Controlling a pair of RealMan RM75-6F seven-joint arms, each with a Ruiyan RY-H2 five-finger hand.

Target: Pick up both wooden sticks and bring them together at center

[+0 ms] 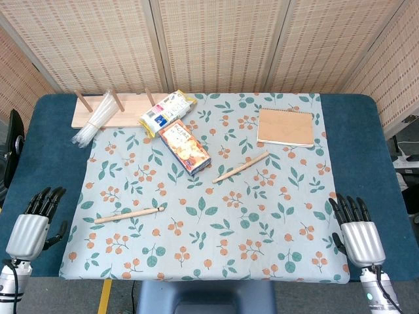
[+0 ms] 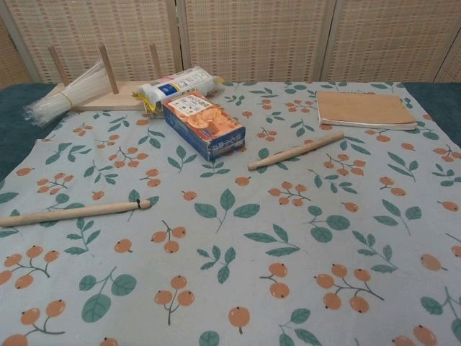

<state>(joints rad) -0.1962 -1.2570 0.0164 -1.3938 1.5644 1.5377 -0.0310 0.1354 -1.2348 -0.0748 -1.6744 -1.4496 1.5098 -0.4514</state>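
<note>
Head view — floral cloth (image 1: pixel 216 216) over blue table (image 1: pixel 55 150), woven screens (image 1: pixel 216 39).

Both wooden sticks are pale, smooth, matt wood — one (image 1: pixel 129 214) just to the right of the left hand (image 1: pixel 29 230), the other (image 1: pixel 240 167) further off, toward the right hand (image 1: pixel 358 237). Both hands have silvery, satin shells and black fingers, probably plastic. The printed cloth (image 1: pixel 275 229) between them looks soft and matt. Far ahead lie a glossy cardboard box (image 1: pixel 184 148), a shiny plastic packet (image 1: pixel 167 112), a matt brown-paper notebook (image 1: pixel 285 126) and a bare wooden rack (image 1: pixel 105 111).
</note>
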